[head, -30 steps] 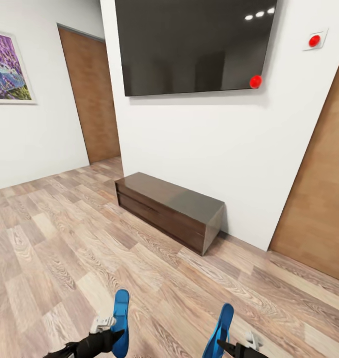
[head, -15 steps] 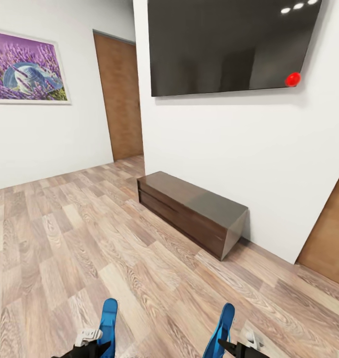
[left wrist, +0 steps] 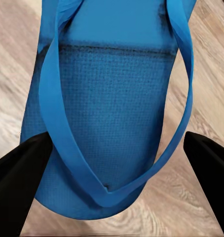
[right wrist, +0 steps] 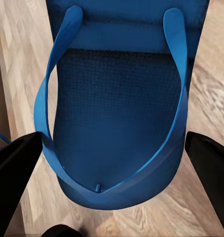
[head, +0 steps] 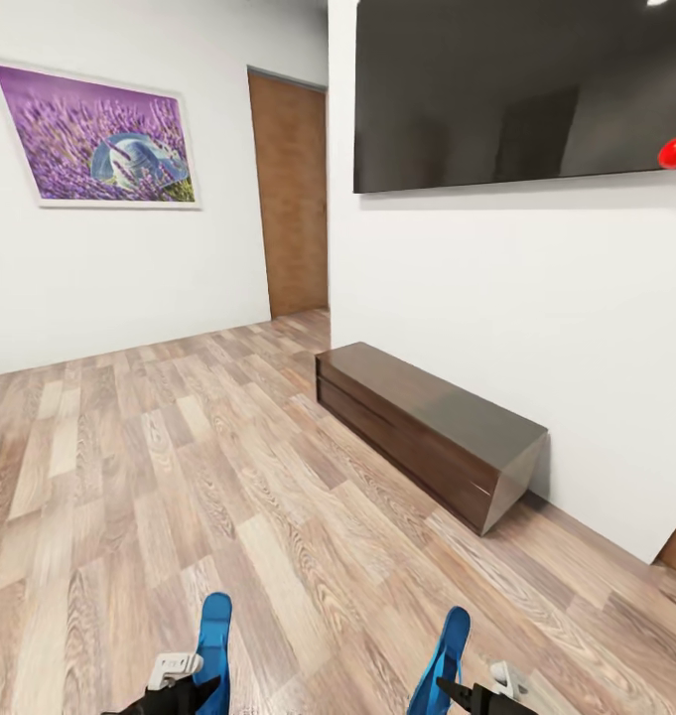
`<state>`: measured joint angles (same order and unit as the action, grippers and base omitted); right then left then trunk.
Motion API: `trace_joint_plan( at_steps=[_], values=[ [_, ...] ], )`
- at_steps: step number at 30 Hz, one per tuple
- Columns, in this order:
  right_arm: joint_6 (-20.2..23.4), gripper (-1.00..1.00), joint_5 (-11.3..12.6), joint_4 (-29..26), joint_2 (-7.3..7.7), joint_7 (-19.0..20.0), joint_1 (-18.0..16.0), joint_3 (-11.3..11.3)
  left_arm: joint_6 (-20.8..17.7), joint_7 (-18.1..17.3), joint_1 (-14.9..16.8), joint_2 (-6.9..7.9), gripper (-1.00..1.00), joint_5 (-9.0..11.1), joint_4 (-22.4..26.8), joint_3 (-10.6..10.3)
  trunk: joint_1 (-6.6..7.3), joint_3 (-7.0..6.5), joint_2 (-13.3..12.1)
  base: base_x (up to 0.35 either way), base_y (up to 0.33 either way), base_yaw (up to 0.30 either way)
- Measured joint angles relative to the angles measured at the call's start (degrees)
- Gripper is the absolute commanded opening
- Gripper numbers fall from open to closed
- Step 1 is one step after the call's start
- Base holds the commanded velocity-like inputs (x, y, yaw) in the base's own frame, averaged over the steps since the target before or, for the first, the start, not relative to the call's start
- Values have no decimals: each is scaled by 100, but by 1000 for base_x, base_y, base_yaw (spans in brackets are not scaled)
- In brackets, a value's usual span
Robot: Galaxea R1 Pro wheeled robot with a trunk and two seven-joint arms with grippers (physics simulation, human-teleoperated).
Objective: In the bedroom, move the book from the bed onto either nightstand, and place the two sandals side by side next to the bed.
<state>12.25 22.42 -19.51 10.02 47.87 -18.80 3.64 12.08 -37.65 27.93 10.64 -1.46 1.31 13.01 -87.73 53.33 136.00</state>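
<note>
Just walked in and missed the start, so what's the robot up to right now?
It is carrying a blue sandal in each gripper: the left gripper holds the left sandal, the right gripper the right sandal, jaws closed on each. Ahead are wood floor, a long dark TV bench under a wall-mounted TV, and a lavender picture. Neither sandal is set down yet.

The lower edge of the head view cuts off both sandals [head: 214, 650] [head: 443, 660] and each gripper [head: 184, 685] [head: 476, 693].
</note>
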Motion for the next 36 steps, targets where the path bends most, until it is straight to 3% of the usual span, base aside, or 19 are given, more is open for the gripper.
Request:
trace_joint_plan(
  at_steps=[36],
  values=[
    [0,-100,0,-4,0,0,0,1,0,0,-4,-18,-100,0,-1,-13,0,0,0,0,0,292]
  ],
)
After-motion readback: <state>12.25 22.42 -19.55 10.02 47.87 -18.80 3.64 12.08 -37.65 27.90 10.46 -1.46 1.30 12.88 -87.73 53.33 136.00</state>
